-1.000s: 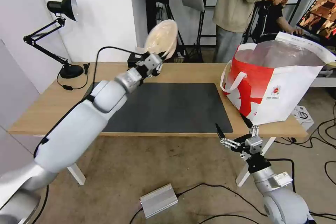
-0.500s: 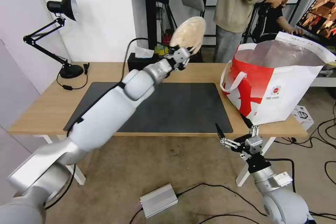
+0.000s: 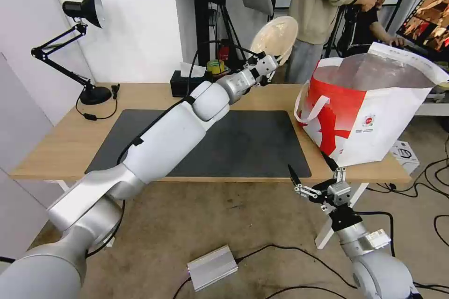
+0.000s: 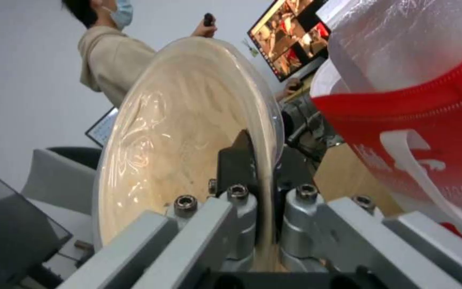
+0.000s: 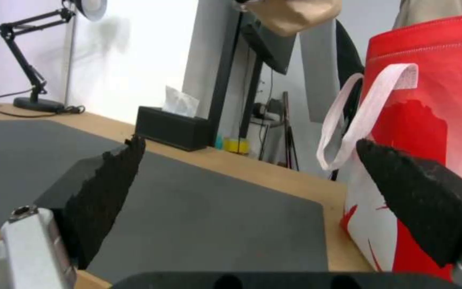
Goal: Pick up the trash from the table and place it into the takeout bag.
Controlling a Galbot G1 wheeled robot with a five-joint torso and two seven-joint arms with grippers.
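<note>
A beige paper-pulp bowl (image 3: 277, 36) is tipped on its edge high above the table's back edge, just left of the takeout bag (image 3: 374, 117). My left gripper (image 3: 270, 61) is shut on its rim; in the left wrist view the fingers (image 4: 236, 160) pinch the bowl (image 4: 183, 120) wall, with the bag (image 4: 418, 116) close beside. The bag stands open on the right end of the table (image 3: 61, 142), foil lining showing. My right gripper (image 3: 307, 163) hangs open and holding nothing just in front of the table's front edge, near the bag (image 5: 429, 100).
A dark grey mat (image 3: 243, 145) covers the middle of the table. A black tissue box (image 3: 184, 85) and a desk lamp (image 3: 89, 93) stand along the back. A silver box (image 3: 213, 266) and cables lie on the floor. People stand behind the table.
My left arm has swung the beige bowl to the right, from above the mat's back edge to just left of the bag's mouth. The right arm has not moved.
</note>
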